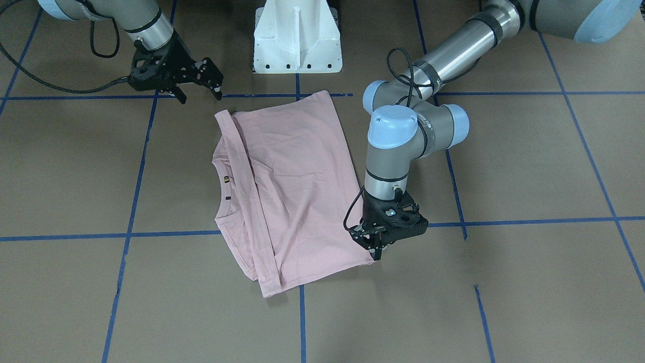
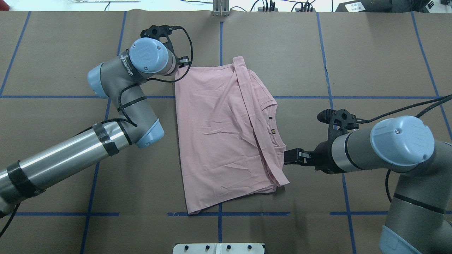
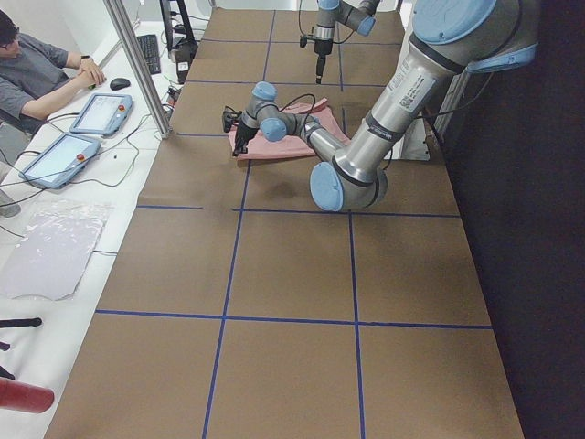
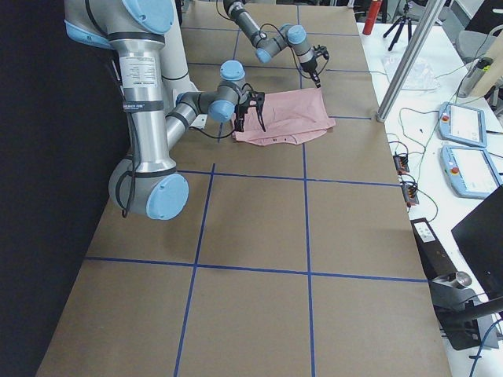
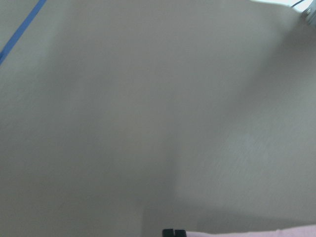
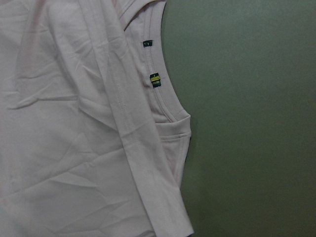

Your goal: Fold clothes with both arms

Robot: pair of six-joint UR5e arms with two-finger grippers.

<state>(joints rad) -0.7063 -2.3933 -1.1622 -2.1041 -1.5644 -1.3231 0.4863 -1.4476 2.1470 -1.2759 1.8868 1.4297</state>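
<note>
Pink, plain side up: T-shirt folded and flat on brown table, just in front of white pedestal base, neckline turned toward the robot's right of that base. Farther from the base, on its left side: left gripper pointing down, fingers pressed together, pinching the T-shirt's far corner. Close to the base, on its right side: right gripper, fingers spread wide, raised over the table, just beside the nearest shirt corner, apart from the cloth.
</note>
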